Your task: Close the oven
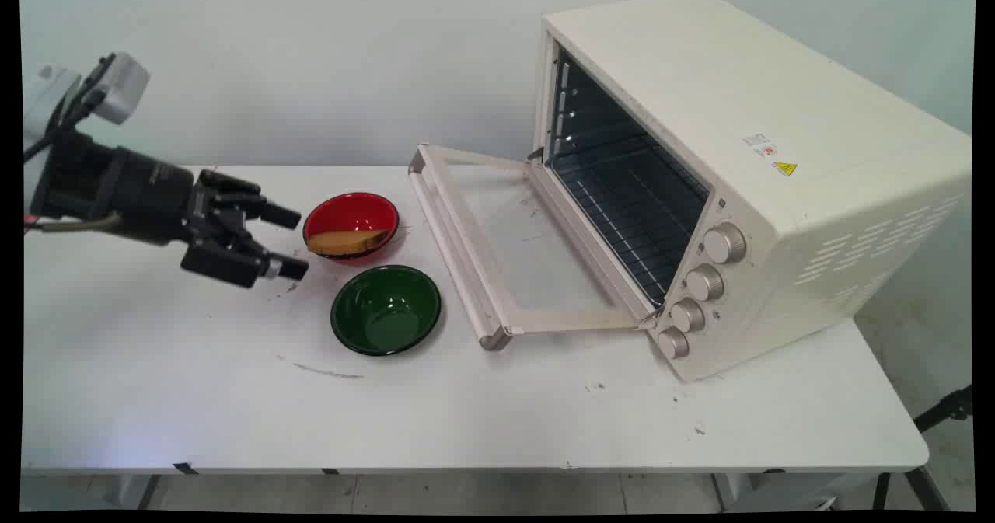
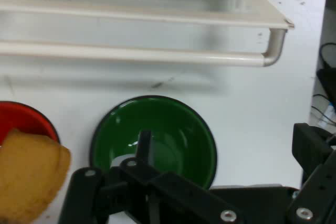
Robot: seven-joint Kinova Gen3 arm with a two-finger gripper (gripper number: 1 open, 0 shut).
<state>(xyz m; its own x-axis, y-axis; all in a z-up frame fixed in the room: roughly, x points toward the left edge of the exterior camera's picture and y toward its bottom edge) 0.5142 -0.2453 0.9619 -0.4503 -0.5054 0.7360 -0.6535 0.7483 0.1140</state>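
One table carries everything here, and your biggest item is the cream oven on the right, with its door dropped flat toward the bowls and the rack inside bare as far as you can see. Left of the door sit two bowls just beside each other. The green bowl is nearer the front and has nothing in it. The red bowl behind it holds a piece of bread. Your gripper hangs high just left of the red bowl, lying almost level and pointing right, fingers spread, gripping nothing. The hand view looks down on the green bowl.
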